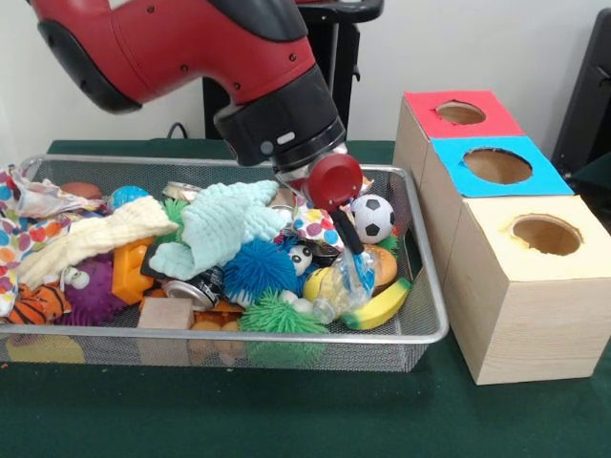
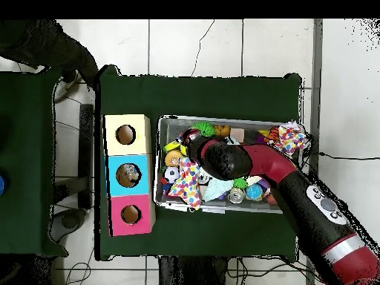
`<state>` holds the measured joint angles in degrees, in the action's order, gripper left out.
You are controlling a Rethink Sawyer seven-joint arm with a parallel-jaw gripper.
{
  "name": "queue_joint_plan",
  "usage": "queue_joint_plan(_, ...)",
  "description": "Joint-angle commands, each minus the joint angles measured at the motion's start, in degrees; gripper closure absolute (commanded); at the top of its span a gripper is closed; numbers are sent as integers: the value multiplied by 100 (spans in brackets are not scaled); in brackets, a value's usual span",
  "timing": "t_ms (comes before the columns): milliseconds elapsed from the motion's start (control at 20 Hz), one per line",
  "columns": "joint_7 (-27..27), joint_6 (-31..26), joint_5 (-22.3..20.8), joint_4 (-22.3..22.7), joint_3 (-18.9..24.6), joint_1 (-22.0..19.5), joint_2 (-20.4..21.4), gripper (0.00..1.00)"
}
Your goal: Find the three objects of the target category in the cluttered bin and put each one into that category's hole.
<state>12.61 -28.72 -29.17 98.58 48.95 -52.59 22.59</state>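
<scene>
My gripper (image 1: 347, 246) reaches down into the right part of the wire bin (image 1: 428, 286), under a red round wrist part. Its tip sits among a clear plastic bottle (image 1: 336, 286), a banana (image 1: 382, 305) and a soccer ball (image 1: 372, 218). The clutter hides whether it holds anything. To the right stand three boxes with holes: red-topped (image 1: 461, 113), blue-topped (image 1: 496, 165) and yellow-topped (image 1: 546, 232). In the overhead view the arm's wrist (image 2: 219, 157) covers the gripper over the bin's left half (image 2: 223, 210). Something lies in the blue box's hole (image 2: 128, 175).
The bin holds a teal cloth (image 1: 234, 219), cream cloth (image 1: 95, 239), blue spiky ball (image 1: 260, 267), green spiky ball (image 1: 277, 315), can (image 1: 196, 286), orange block (image 1: 129, 272), wooden block (image 1: 167, 313) and tiger toy (image 1: 38, 305). A polka-dot cloth (image 2: 185, 185) drapes over the bin's rim.
</scene>
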Motion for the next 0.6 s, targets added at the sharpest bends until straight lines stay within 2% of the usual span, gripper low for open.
queue_joint_plan(50, -1723, -371, 324, 387, -468, 129, 469, 100)
queue_joint_plan(400, -1846, -225, 529, 647, -546, 206, 729, 100)
queue_joint_plan(600, -2035, -325, 822, 969, -522, 259, 1251, 100)
